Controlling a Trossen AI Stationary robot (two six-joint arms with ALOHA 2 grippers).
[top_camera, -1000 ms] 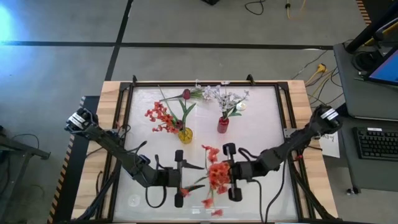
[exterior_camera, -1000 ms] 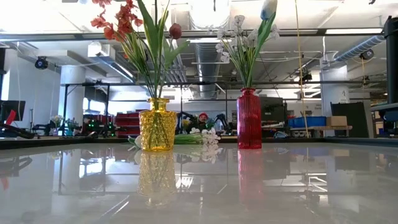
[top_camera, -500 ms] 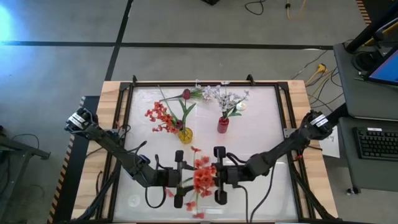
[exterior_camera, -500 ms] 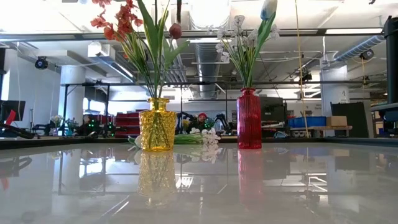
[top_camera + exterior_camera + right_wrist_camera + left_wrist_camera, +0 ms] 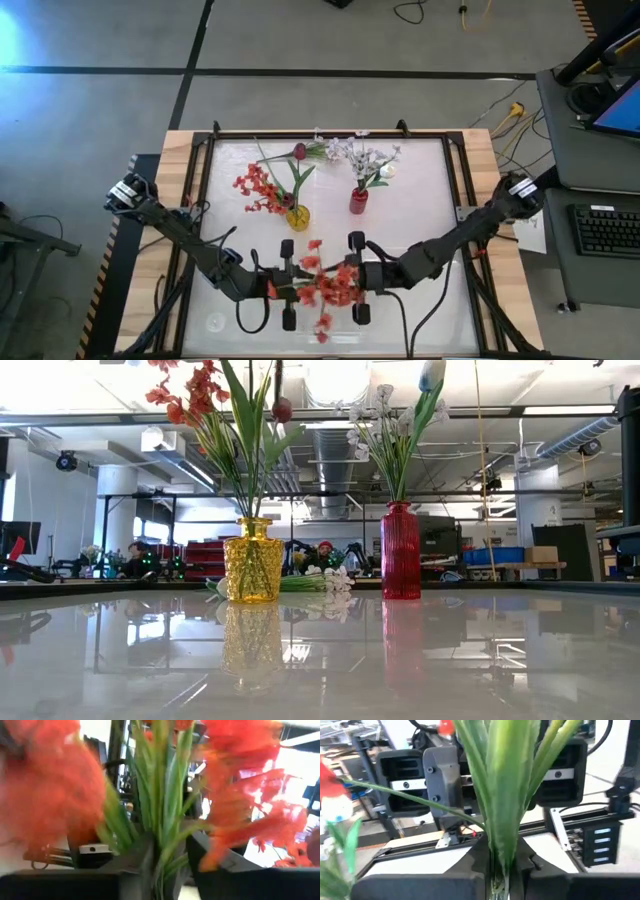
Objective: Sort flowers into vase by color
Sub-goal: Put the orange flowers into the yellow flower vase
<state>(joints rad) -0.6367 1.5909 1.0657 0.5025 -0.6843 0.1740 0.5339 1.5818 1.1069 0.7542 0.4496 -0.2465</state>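
Tools meet at near-centre of bench (image 5: 430, 190). Left tool (image 5: 287, 291) pinches green stem base of red-orange spray (image 5: 330, 288); fingers (image 5: 420, 887) pressed on stem. Right tool (image 5: 356, 280) just beside, fingers (image 5: 137, 860) opening around same stem bunch, blossoms between both tools. Farther back: yellow vase (image 5: 297, 216) holds red-orange spray and dark red tulip (image 5: 298, 152); red vase (image 5: 358, 200) holds white flowers (image 5: 368, 160). White spray (image 5: 325, 580) lies on bench behind vases.

Left gripper's jaws clamped, right's opening, facing.
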